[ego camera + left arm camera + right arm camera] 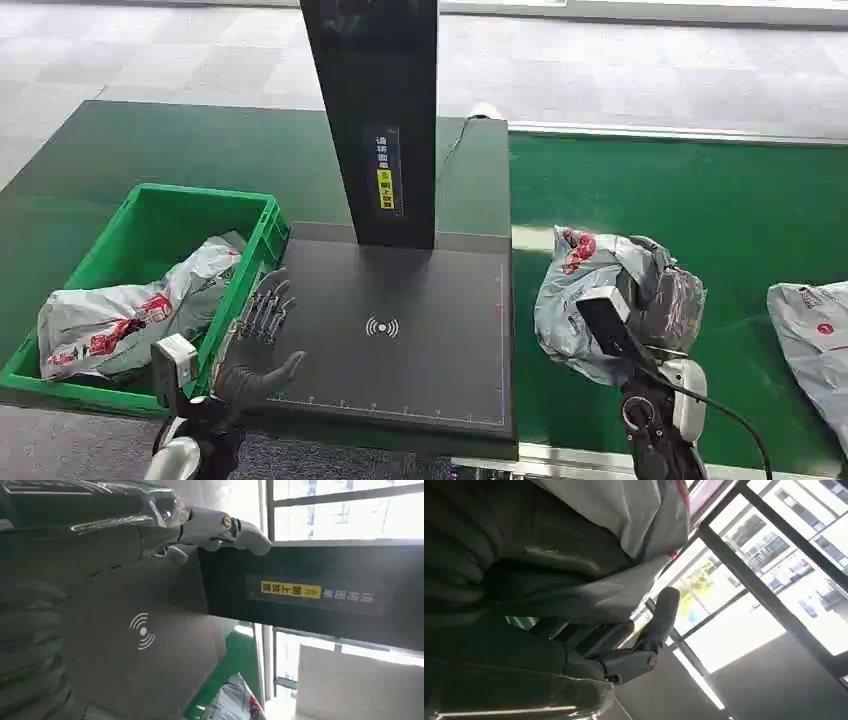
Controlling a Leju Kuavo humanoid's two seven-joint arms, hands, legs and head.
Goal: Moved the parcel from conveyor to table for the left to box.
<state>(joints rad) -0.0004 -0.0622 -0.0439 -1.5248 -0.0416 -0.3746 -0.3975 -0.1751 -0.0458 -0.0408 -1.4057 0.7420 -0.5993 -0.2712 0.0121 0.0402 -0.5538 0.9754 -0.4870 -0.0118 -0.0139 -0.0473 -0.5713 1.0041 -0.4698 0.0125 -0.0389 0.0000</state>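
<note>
1. The left hand [262, 335] has slim, dark metallic fingers [262, 305] with glinting silver links and a thick grey thumb [262, 377] with a rounded tip.
2. A pale grey, box-shaped camera module [173, 368] sits at the left wrist, above a shiny silver forearm [176, 460].
3. In the left wrist view a polished silver fingertip segment [250, 534] shows a small brass-coloured screw [227, 521], behind clear plastic wrapping.
4. The right wrist [660, 415] is black with a round joint, a white-grey cover [690, 395] and a thin black cable [735, 425].
5. In the right wrist view, the right hand [644, 645] shows a dark grey rounded thumb on a silver hinge with a screw.
</note>
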